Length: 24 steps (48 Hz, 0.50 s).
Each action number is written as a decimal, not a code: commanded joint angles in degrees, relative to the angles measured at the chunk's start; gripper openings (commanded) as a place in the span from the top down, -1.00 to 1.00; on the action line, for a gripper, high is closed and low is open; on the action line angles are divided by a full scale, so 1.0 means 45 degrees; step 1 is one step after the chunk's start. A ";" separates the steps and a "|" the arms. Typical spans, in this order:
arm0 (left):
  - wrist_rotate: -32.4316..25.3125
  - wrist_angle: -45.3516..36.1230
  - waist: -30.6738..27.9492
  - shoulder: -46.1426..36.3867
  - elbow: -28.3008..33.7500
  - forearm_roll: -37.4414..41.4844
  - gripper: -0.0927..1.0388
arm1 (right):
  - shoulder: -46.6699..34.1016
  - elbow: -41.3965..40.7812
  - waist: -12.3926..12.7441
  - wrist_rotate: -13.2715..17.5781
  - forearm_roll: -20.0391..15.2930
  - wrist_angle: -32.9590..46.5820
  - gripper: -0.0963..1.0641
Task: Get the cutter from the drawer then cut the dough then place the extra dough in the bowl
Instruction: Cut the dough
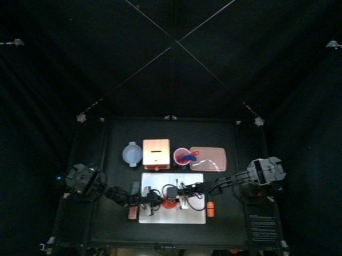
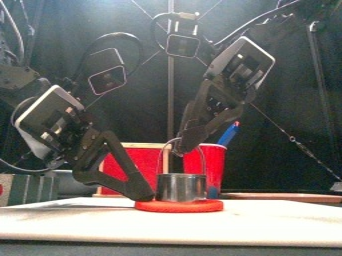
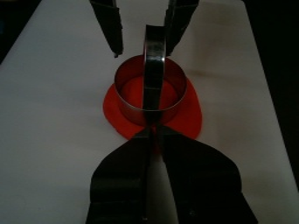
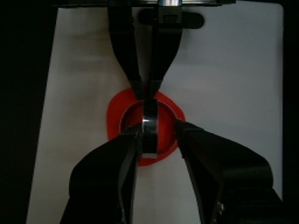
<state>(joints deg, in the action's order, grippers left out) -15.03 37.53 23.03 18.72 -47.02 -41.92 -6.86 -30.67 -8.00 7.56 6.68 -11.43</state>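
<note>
Cutting stage, judged as in hand: the round metal cutter (image 2: 181, 187) is out of the drawer and stands upright on the flat red dough disc (image 2: 178, 206), near the middle of the white cutting board (image 2: 281, 222), with a rim of dough showing all round its foot. Left gripper (image 3: 149, 140): comes in low from the left, jaws drawn to a narrow slit, tips against the foot of the cutter's wall and just over the dough rim; whether they pinch anything cannot be told. Flat metal strap handle (image 3: 153, 44): rises upright above the cutter's ring. Right gripper (image 4: 155, 131): comes down from the upper right, jaws standing apart on either side of the strap handle, not visibly clamped on it. Back row, behind the board, left to right: blue-grey bowl (image 1: 128, 153), holding no dough; pale wooden box (image 1: 158, 155); pink tray (image 1: 217, 160). Red cup (image 2: 214, 160) with a blue toy knife (image 2: 230, 133): directly behind the cutter in the front view. Next move, by judgement: press the cutter squarely down through the dough while keeping it level, then lift it clear by the handle so that the outer ring parts cleanly. The ring will likely be soft and floppy, so it needs a pinch at its edge before the carry to the bowl at the back left. Risk: dough sticking inside the cutter, or the disc sliding on the board.
</note>
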 commanded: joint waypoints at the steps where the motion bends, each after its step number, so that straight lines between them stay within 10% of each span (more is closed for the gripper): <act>1: -0.0039 -0.0137 -0.0039 -0.0039 -0.0020 -0.0059 -0.20 | 0.0234 0.0332 0.0020 -0.0020 0.0000 0.0000 -0.41; 24: -0.0039 -0.0273 -0.0039 -0.0039 -0.0039 -0.0059 -0.20 | 0.0898 0.0332 0.0039 -0.0215 0.0020 0.0000 -0.02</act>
<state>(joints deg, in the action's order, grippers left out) -15.12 37.18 22.94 18.63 -46.93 -41.92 -6.68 -29.97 -8.09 6.68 6.77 -11.60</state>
